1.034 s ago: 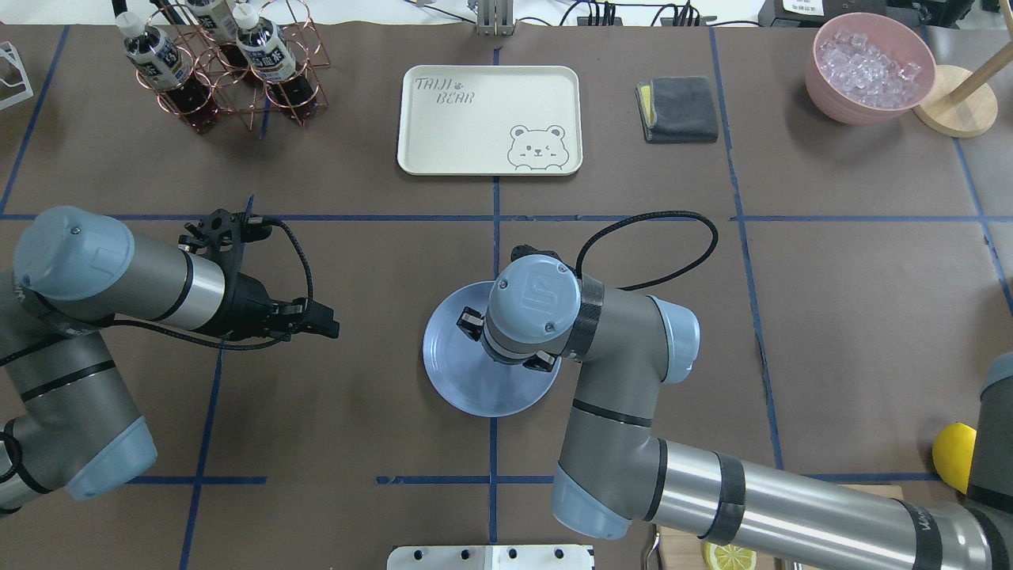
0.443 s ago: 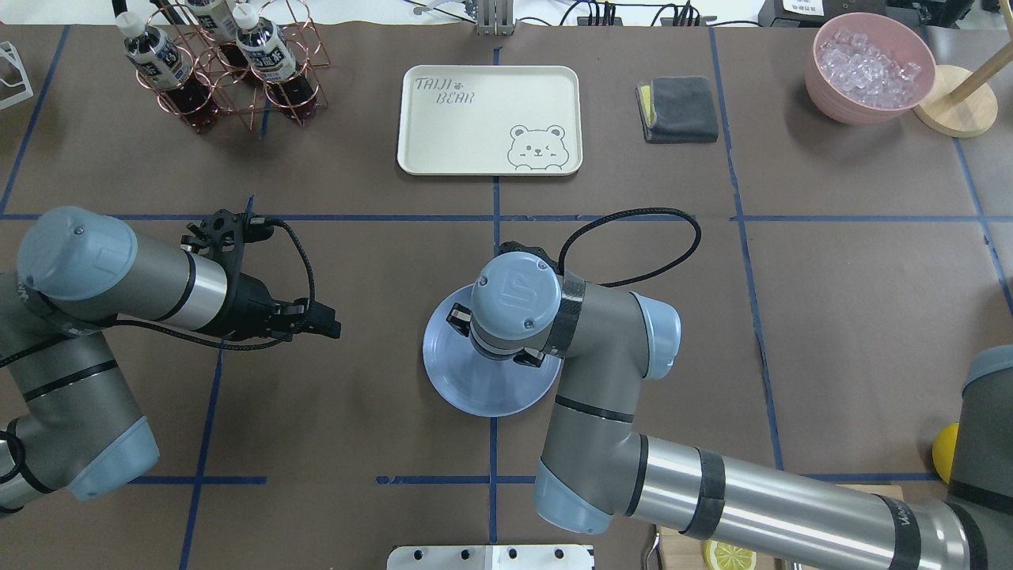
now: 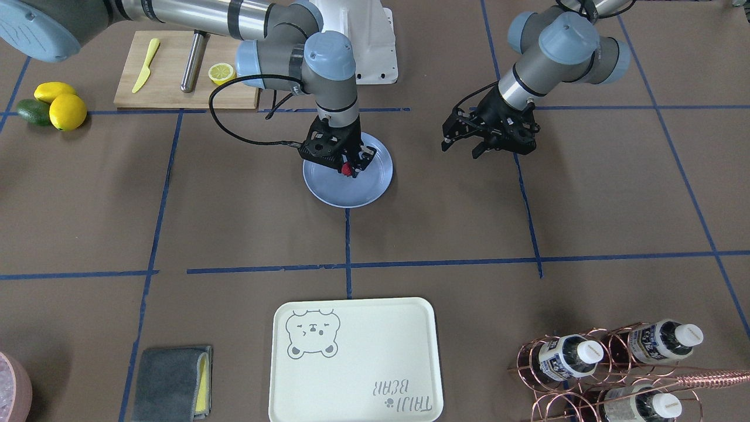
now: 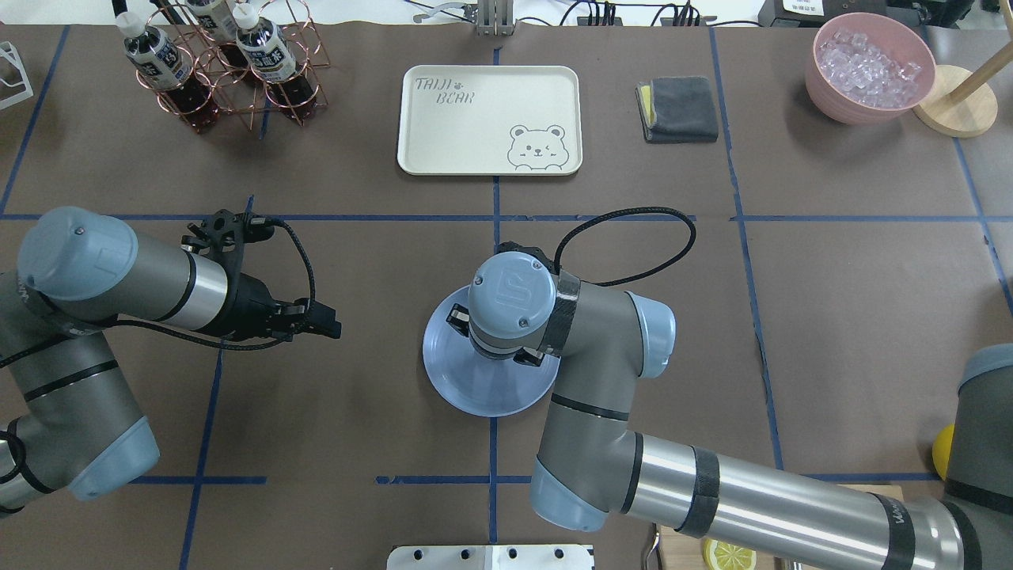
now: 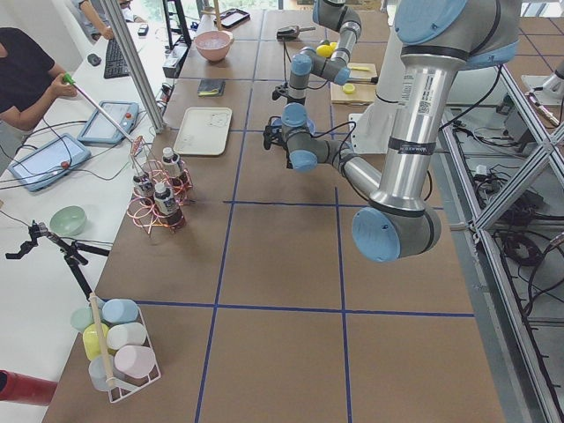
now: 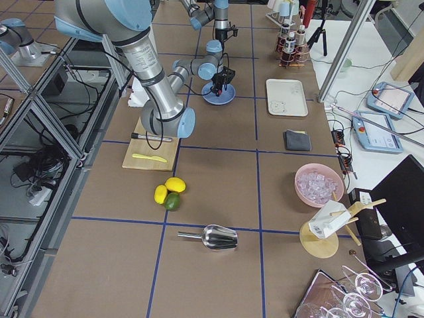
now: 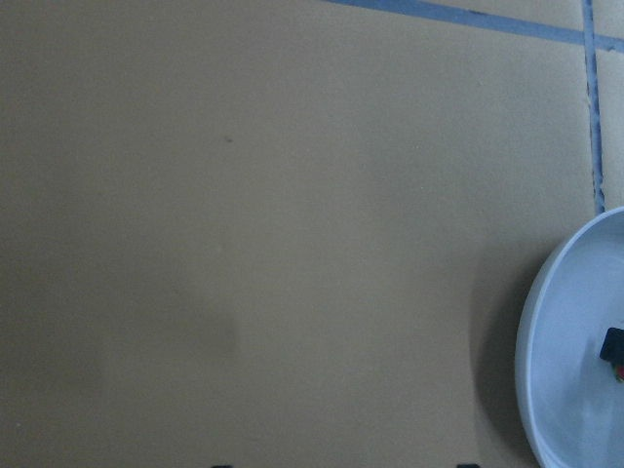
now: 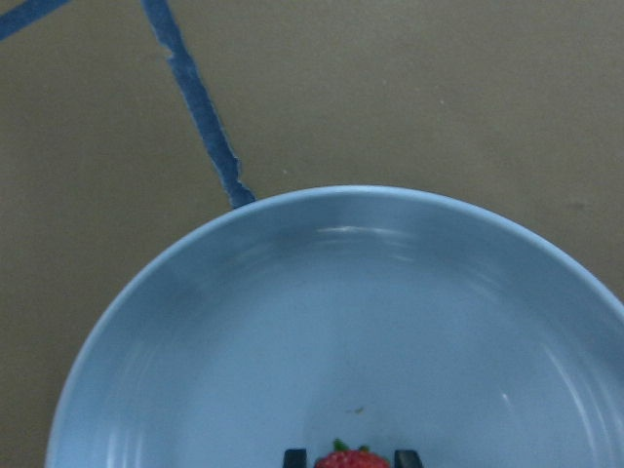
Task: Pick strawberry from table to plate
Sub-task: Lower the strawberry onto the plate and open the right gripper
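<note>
The pale blue plate (image 3: 337,190) lies on the brown table (image 3: 234,223) near the centre line. My right gripper (image 3: 347,166) points straight down over the plate and is shut on the small red strawberry (image 3: 347,170). In the right wrist view the strawberry (image 8: 349,458) shows between the two fingertips at the bottom edge, just above the plate (image 8: 292,322). From overhead the right wrist hides the berry over the plate (image 4: 459,388). My left gripper (image 4: 332,326) hovers open, apart from the plate on its left side, holding nothing.
A cream bear tray (image 4: 489,119), a copper bottle rack (image 4: 229,67), a grey cloth (image 4: 678,108) and a pink bowl of ice (image 4: 869,67) line the far side. A cutting board (image 3: 170,88) with a lemon half, two lemons (image 3: 64,108) and an avocado lie by the robot's base.
My right arm has shifted a little to the left over the plate, still holding the strawberry. The left arm has stayed put.
</note>
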Available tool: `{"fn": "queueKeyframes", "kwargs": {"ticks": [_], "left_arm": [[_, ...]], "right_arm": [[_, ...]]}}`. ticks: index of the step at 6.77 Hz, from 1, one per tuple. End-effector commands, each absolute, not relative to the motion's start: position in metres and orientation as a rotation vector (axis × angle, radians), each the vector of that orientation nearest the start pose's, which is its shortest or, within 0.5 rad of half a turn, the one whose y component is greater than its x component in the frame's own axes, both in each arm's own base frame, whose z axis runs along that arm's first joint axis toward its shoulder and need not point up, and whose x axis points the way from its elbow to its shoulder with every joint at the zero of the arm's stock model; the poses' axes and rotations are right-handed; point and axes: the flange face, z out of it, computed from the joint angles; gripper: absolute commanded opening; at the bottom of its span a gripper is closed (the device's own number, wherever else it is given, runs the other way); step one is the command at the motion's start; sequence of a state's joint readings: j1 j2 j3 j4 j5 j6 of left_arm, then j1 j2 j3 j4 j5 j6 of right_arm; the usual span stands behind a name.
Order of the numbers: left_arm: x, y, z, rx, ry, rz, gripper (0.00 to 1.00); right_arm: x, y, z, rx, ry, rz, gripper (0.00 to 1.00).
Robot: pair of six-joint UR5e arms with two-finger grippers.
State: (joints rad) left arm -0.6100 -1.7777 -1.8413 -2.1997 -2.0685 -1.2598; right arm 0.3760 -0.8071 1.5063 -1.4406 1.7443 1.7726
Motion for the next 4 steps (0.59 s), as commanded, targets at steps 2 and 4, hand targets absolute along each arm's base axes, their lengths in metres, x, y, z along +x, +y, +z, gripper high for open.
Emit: {"fn": "queueKeyframes", "kwargs": {"ticks": [2, 4], "left_arm": [[0.4092, -0.3899, 0.3484, 0.080, 1.163, 0.011, 0.82], [0.4083, -0.3903, 0.3477, 0.081, 1.165, 0.010, 0.82]], "right_arm": [[-0.6399, -0.3785, 0.2108, -0.089, -0.835, 0.468, 0.30], [-0.6396, -0.3783, 0.2090, -0.090, -0.838, 0.465, 1.00]]}}
